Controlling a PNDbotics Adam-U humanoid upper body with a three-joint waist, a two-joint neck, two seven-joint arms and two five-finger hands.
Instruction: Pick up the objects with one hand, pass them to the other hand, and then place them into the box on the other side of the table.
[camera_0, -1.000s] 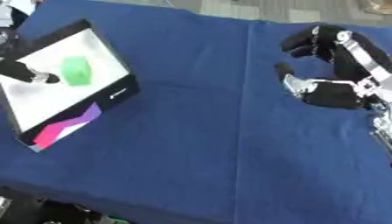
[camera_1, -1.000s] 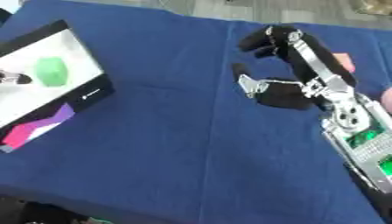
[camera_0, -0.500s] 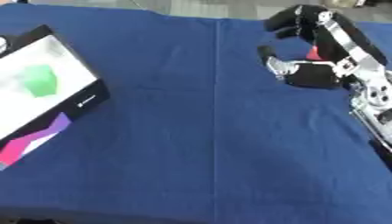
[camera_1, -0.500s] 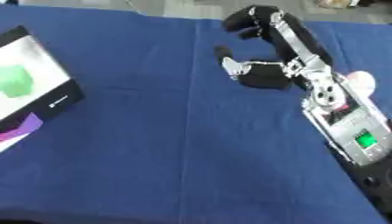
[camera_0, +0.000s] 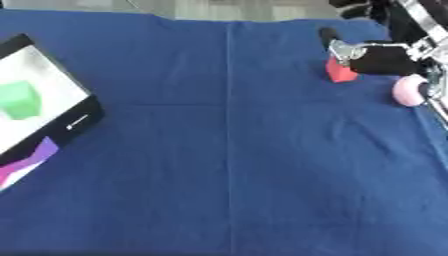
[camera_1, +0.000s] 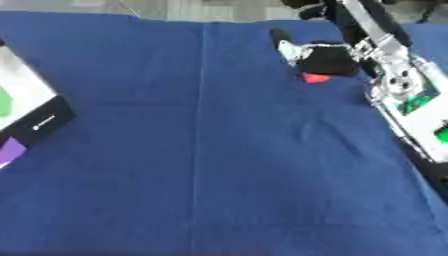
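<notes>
Red block (camera_0: 339, 71) sitting just beneath right hand (camera_0: 378, 56), fingers (camera_0: 328, 36) spread, holding nothing; risking nudging it toward pink ball (camera_0: 409, 90) while closing.

A blue cloth (camera_0: 227, 165) covers the table, a straight crease running down its middle.

Red block (camera_0: 339, 71), pink ball (camera_0: 408, 90), blue cloth (camera_0: 227, 150)

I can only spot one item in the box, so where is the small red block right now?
The small red block lies on the blue cloth at the table's far right, just under the robot's right hand, with a pink ball nearby to its right.
</notes>
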